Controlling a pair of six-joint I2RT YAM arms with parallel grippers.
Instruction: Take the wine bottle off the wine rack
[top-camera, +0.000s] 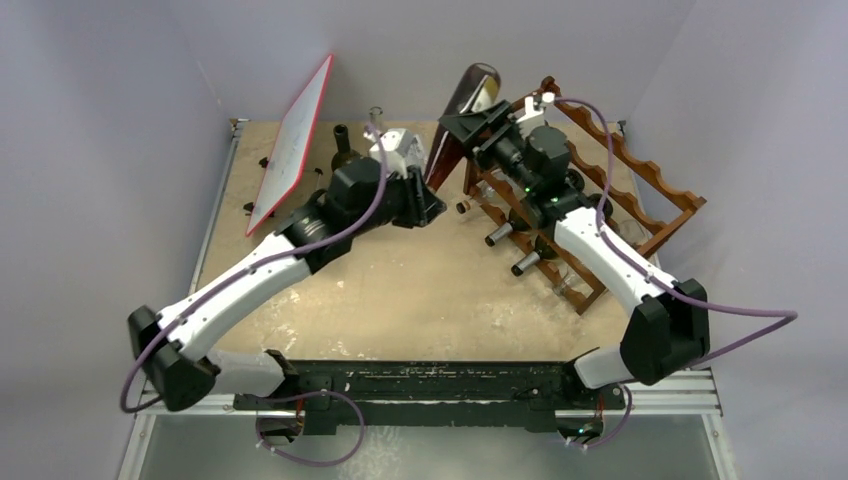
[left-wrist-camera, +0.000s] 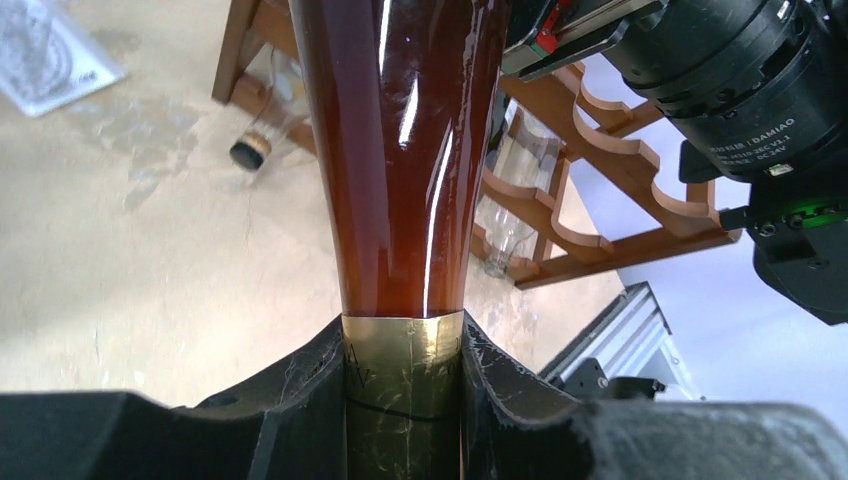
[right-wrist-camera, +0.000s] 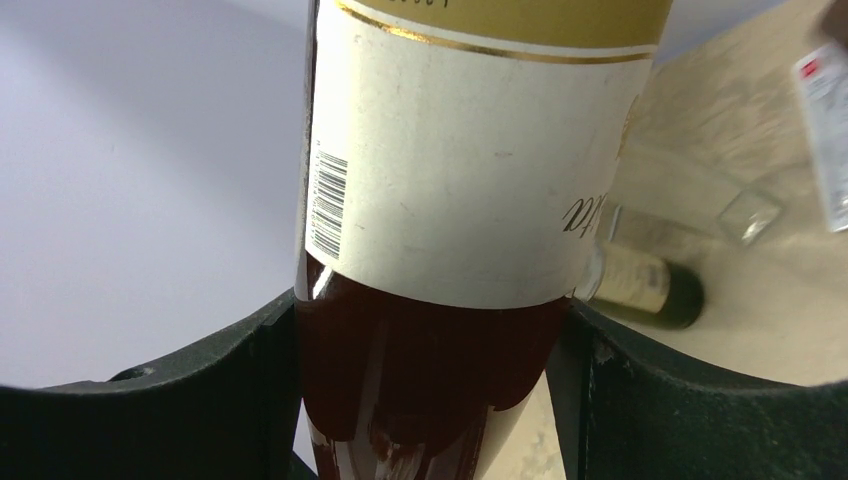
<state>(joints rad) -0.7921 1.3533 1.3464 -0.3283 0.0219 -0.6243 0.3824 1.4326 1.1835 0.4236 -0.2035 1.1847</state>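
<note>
The wine bottle is dark red-brown glass with a white and gold label and a gold foil neck. It is held tilted in the air just left of the wine rack, base up and back, clear of the rails. My left gripper is shut on the foil neck, with a finger on each side. My right gripper is shut on the bottle's body just below the label. The reddish-brown wavy rails of the rack also show in the left wrist view.
Other bottles lie in the rack, their necks sticking out toward the table's middle, and a clear one sits low in it. A red-edged white board leans at the back left. A dark bottle stands beside it. That bottle is green and stands on the table.
</note>
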